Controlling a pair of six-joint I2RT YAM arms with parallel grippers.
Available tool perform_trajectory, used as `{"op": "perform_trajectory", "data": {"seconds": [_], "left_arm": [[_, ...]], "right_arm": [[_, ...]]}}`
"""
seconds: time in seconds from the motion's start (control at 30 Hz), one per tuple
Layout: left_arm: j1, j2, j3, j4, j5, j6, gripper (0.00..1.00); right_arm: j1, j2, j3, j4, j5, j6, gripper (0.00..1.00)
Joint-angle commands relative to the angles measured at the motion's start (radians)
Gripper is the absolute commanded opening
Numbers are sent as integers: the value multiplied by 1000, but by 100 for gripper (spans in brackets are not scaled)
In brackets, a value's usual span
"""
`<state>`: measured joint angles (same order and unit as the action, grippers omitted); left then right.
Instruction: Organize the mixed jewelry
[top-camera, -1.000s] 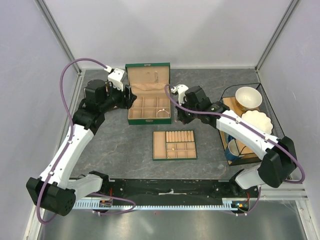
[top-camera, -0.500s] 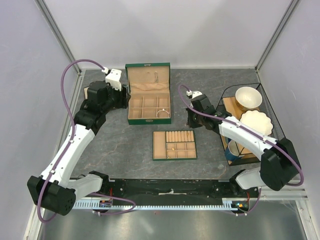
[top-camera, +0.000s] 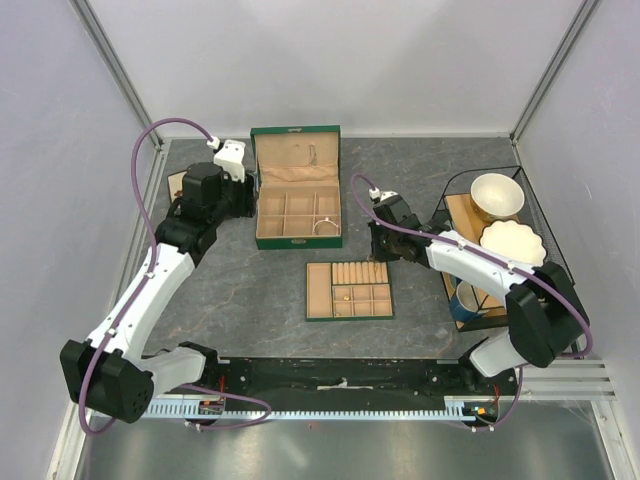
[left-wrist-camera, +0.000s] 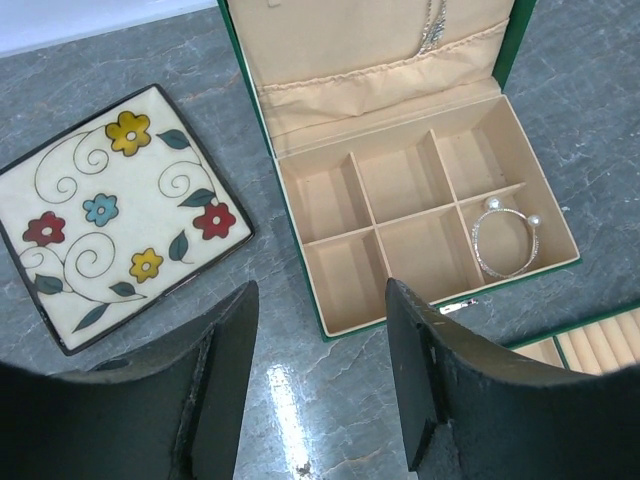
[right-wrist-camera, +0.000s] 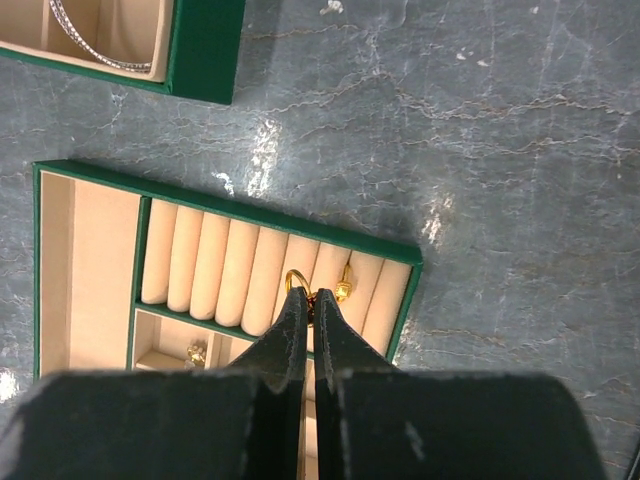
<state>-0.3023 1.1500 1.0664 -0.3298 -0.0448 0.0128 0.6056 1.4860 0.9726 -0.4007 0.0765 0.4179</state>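
Right gripper (right-wrist-camera: 308, 298) had moved from box (right-wrist-camera: 205, 50) to tray (right-wrist-camera: 230, 205), pinching gold ring (right-wrist-camera: 296, 277) at its tips; seating judged next. Left gripper (left-wrist-camera: 320, 290) stood spread.

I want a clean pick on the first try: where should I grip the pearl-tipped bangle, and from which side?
Probably best to grip the bangle on its plain band, opposite the two pearl ends. Bring the open left gripper straight down, one finger inside the hoop and one outside. The bangle lies flat in a walled compartment of the jewelry box, so a sideways approach looks blocked.
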Motion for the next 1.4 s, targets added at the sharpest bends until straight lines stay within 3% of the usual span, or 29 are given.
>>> {"op": "perform_trajectory", "data": {"seconds": [0.0, 0.73, 1.37], "left_arm": [[2, 5, -6, 66, -38, 18, 61], [3, 19, -13, 101, -52, 23, 60], [3, 7, -19, 103, -50, 21, 60]], "right_arm": [[25, 20, 5, 25, 0, 27, 0], [85, 141, 81, -7, 106, 22, 0], [106, 143, 67, -10, 123, 16, 0]]}}
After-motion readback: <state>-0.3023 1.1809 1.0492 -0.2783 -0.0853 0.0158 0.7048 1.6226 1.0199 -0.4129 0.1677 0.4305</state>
